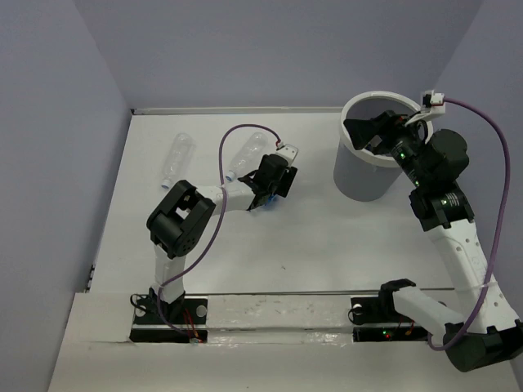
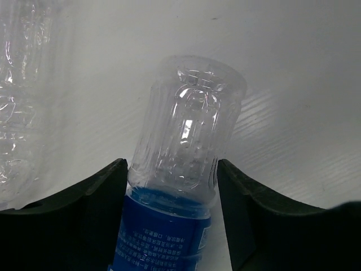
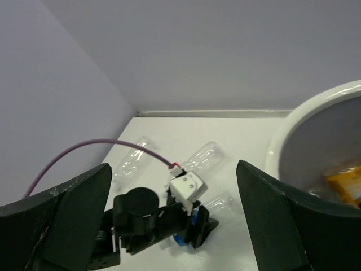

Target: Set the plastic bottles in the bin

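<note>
Grasping the blue-labelled bottle (image 2: 186, 130) with the left pincer (image 2: 172, 166) well apart from the bin (image 1: 359, 175), with the right pincer (image 3: 174, 168) released above it; probably needs lifting, then carrying over its rim.

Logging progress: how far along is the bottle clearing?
Done: at least the orange-filled bottle is in the bin, with the right gripper open over it. In hand: the left gripper flanks the blue-labelled bottle on the table. Left: that one plus two plain bottles lying beyond it.
</note>
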